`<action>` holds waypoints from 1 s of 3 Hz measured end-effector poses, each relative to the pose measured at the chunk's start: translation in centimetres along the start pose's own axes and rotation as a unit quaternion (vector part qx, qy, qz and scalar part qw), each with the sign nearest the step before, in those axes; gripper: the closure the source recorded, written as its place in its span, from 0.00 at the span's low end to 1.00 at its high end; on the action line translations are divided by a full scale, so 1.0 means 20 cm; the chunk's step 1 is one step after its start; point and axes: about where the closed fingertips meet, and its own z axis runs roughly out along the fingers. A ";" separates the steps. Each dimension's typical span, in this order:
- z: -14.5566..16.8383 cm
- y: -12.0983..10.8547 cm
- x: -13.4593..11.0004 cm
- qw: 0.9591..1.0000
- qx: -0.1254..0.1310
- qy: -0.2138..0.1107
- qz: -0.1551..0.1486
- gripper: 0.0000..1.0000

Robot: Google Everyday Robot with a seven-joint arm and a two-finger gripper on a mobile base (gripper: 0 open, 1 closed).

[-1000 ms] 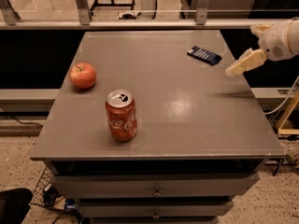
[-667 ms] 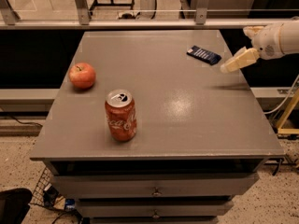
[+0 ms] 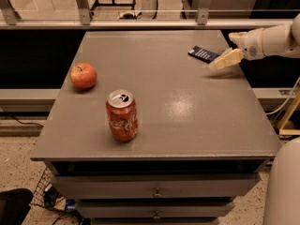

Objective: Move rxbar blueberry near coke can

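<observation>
The rxbar blueberry [image 3: 203, 54] is a small dark navy wrapper lying flat near the far right edge of the grey table [image 3: 187, 125]. The coke can [image 3: 122, 115] stands upright near the table's front left, far from the bar. My gripper [image 3: 220, 62] comes in from the right on a white arm, just right of the bar and a little nearer the camera, low over the table. It holds nothing.
A red apple [image 3: 83, 75] sits at the table's left side, behind the can. A metal railing [image 3: 140, 22] runs behind the table. Drawers [image 3: 154, 189] are below the front edge. A white robot part [image 3: 283, 191] stands at the lower right.
My gripper has moved left and a little away from the camera, closing in on the bar. The bar, can and apple have not moved.
</observation>
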 end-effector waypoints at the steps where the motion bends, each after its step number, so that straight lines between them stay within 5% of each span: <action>1: 0.04 -0.03 0.02 1.000 0.002 -0.006 0.011 0.00; 3: 0.12 -0.06 0.11 0.999 0.006 -0.006 0.035 0.00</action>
